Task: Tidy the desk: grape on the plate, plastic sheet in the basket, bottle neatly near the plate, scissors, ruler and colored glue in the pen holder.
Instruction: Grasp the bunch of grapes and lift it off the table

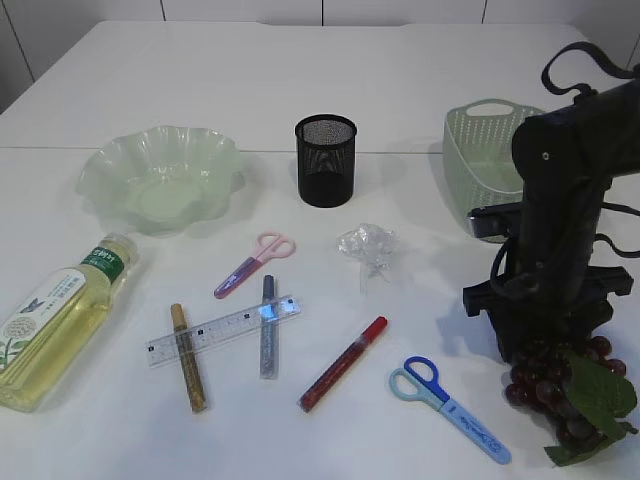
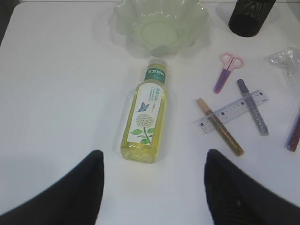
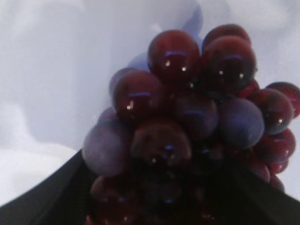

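The dark red grape (image 1: 545, 388) bunch with a green leaf lies at the front right. My right gripper (image 1: 540, 350) is down over it, open, and the grape (image 3: 183, 112) fills the space between the jaws of the right gripper (image 3: 159, 183). The bottle (image 2: 145, 112) lies on its side just ahead of my open, empty left gripper (image 2: 153, 161). On the table lie pink scissors (image 1: 255, 262), blue scissors (image 1: 450, 405), a clear ruler (image 1: 225, 328), gold glue (image 1: 188, 358), silver glue (image 1: 267, 325), red glue (image 1: 345, 362) and the crumpled plastic sheet (image 1: 368, 245).
The green wavy plate (image 1: 110, 165) stands at the back left, the black mesh pen holder (image 1: 325, 160) at the back middle, and the green basket (image 1: 480, 160) at the back right behind the right arm. The left arm is outside the exterior view.
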Robot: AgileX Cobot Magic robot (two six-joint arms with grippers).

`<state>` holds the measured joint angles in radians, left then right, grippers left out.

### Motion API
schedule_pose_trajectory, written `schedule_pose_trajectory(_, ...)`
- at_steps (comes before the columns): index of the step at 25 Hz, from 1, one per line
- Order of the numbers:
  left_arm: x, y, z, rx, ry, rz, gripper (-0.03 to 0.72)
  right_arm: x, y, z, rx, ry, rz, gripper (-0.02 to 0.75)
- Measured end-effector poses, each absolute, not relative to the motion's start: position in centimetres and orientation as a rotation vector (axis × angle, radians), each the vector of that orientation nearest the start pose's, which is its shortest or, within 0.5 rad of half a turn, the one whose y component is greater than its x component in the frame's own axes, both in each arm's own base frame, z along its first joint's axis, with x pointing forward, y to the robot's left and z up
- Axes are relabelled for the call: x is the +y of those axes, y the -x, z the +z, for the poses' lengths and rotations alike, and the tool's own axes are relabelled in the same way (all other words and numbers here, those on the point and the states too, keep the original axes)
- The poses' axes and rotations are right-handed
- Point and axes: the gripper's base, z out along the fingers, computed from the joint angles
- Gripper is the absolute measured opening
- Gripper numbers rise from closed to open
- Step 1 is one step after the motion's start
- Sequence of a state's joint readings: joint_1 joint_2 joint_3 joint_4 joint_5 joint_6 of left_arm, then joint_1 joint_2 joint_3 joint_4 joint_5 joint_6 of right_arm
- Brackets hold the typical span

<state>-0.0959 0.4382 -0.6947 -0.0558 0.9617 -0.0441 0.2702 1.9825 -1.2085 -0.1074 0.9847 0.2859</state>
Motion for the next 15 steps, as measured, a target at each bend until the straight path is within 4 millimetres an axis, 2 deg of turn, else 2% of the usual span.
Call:
schedule_pose_trajectory(6, -1.05, -6.27, 33.03, 2.191, -0.047, -0.152, 0.489, 8.51, -33.73, 12.57, 3.229, 0.078, -0.184, 0.557)
schedule_pose_trajectory(15, -1.09, -6.26, 33.03, 2.191, -0.046, -0.159, 0.489, 8.63, -33.78, 12.55, 3.223, 0.066, -0.163, 0.556)
